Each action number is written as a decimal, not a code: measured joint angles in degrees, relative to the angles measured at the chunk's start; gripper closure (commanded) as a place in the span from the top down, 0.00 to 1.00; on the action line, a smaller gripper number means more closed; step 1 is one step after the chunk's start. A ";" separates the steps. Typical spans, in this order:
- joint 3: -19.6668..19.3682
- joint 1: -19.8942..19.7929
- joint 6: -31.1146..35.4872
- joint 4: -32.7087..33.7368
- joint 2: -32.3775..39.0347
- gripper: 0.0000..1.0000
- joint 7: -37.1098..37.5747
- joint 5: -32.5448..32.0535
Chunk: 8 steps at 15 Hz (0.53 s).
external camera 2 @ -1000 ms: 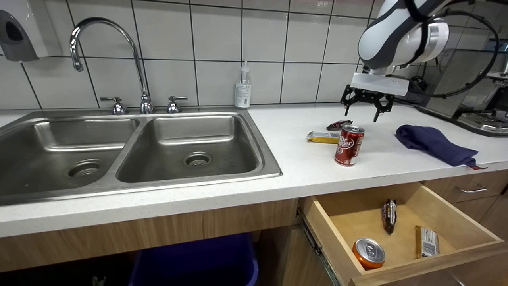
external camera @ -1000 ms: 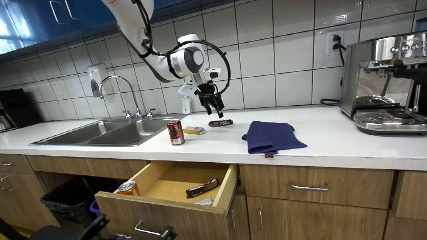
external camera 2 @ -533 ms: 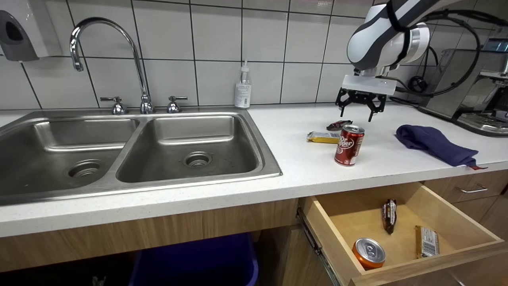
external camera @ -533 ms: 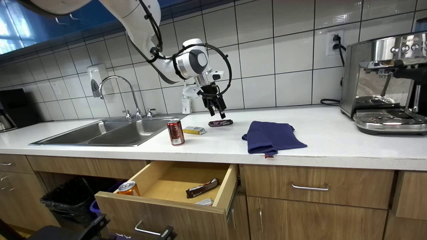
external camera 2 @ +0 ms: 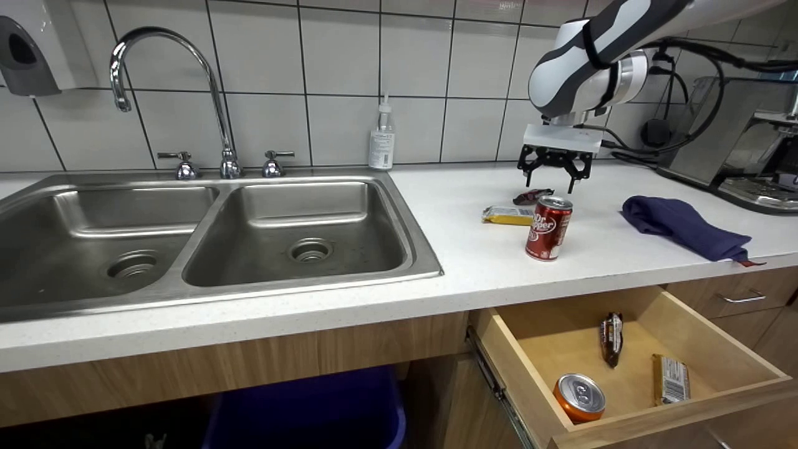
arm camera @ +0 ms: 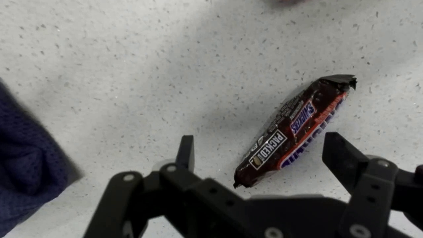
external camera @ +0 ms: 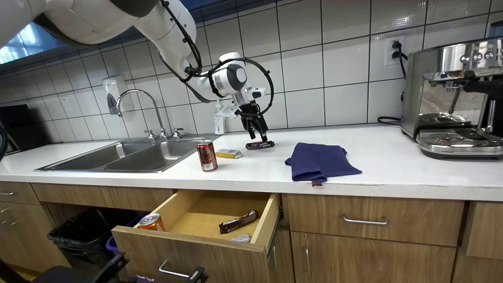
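My gripper (arm camera: 260, 135) stands open above the counter, its two fingers wide apart. Between and just ahead of them, in the wrist view, a dark brown Snickers bar (arm camera: 290, 135) lies slantwise, its near end between the fingers and its far end beyond the right one. No contact with the bar is visible. In both exterior views the gripper (external camera: 258, 138) hangs low over that bar (external camera: 259, 145). A yellow-and-silver wrapped bar (external camera 2: 508, 216) and an upright red Dr Pepper can (external camera 2: 548, 227) are close by on the sink side.
A folded navy cloth (external camera: 320, 161) lies near the counter's front edge. Below, an open drawer (external camera: 188, 255) holds an orange can (external camera 2: 580, 397), a brown bar (external camera 2: 611, 339) and a yellow wrapper (external camera 2: 671, 379). A sink (external camera 2: 419, 243) and an espresso machine (external camera: 424, 90) flank the area.
The arm has come down toward the Snickers bar, drifting left in an exterior view where the sink is large. The jaws stayed wide, and the objects have kept their places.
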 measured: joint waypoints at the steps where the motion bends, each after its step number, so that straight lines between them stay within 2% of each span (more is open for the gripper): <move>1: 0.00 -0.05 -0.81 1.32 0.80 1.00 0.13 0.00; 8: 0.00 -0.57 -5.86 9.83 6.23 1.00 0.43 0.00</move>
